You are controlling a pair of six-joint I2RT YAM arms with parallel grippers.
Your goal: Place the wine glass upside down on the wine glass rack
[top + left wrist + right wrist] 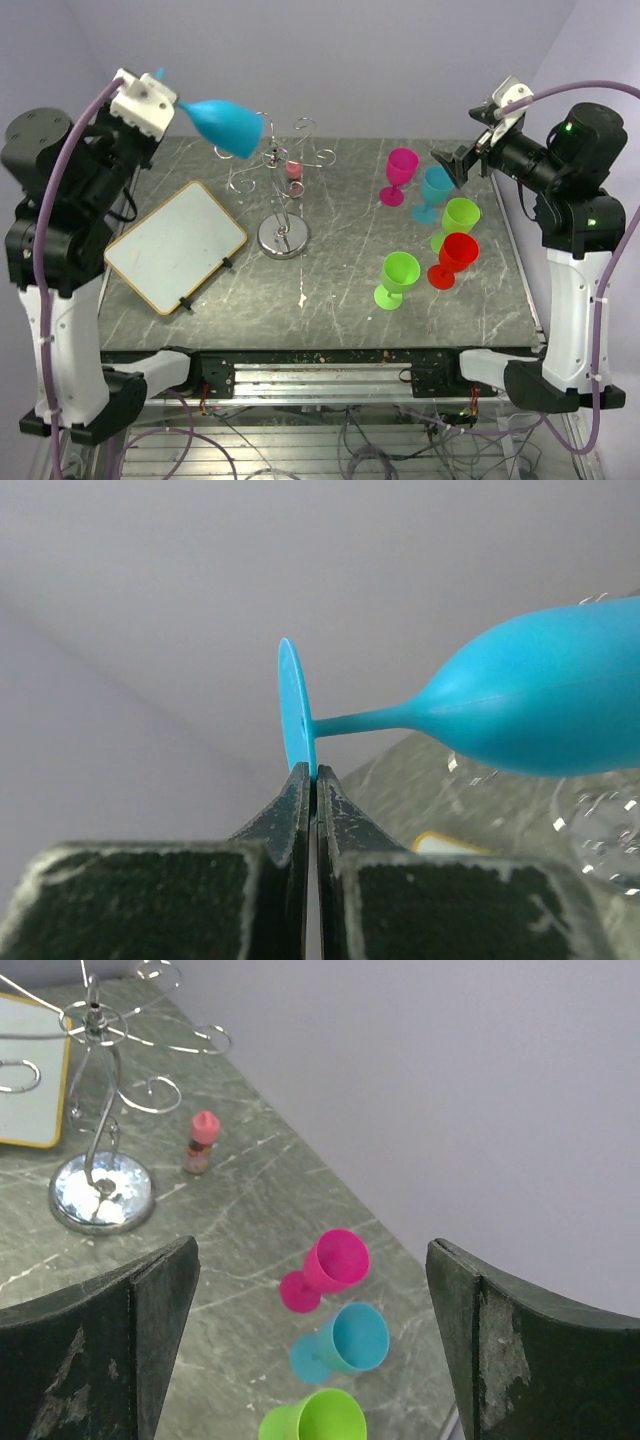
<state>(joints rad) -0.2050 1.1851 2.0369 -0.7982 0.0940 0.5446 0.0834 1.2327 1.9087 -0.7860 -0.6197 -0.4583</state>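
Currently: left gripper (312, 780) clenched on wine glass (225, 122), foot rim only (thin edge hold); right gripper (452, 160) released, empty. Risk: glass may pivot or slip against wine glass rack (283, 238).

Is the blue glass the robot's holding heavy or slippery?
Probably light: the left gripper holds the blue glass out sideways by its foot's edge. Looks like plastic, so likely not fragile. That tiny pinch could let it swivel.

Sky-blue wine glass (225, 122). Silver wire wine glass rack (283, 238), mirror-shiny at the base. Dark grey tabletop (330, 290), veined white like marble. Pink glass (400, 172), teal glass (435, 190), lime-green glass (459, 218), second lime-green glass (397, 275), red glass (455, 257). White board (175, 245), edged orange-yellow.
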